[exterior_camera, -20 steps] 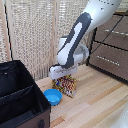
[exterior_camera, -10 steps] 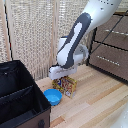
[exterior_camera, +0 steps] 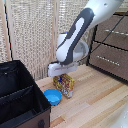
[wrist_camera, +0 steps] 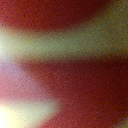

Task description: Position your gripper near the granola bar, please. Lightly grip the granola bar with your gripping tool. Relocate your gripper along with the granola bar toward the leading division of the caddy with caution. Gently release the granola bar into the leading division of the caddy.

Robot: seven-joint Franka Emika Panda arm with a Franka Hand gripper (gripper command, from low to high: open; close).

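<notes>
My white boxy gripper (exterior_camera: 63, 75) sits right on top of the yellow-orange speckled granola bar box (exterior_camera: 65, 85), which stands on the wooden tabletop (exterior_camera: 95, 102) toward its back edge. I cannot tell how far my fingers are spread: my wrist camera shows only red and cream blur. A round blue bowl (exterior_camera: 53, 96) lies just beside the box, between it and the large black fabric caddy (exterior_camera: 20, 102) at the tabletop's edge, and a dark brown wooden drawer unit (exterior_camera: 111, 50) stands beyond.

You see a pale woven reed screen (exterior_camera: 35, 30) at twelve o'clock. A light wooden plank tabletop (exterior_camera: 95, 100) lies below. A brown wooden drawer unit (exterior_camera: 112, 47) stands at three o'clock.
</notes>
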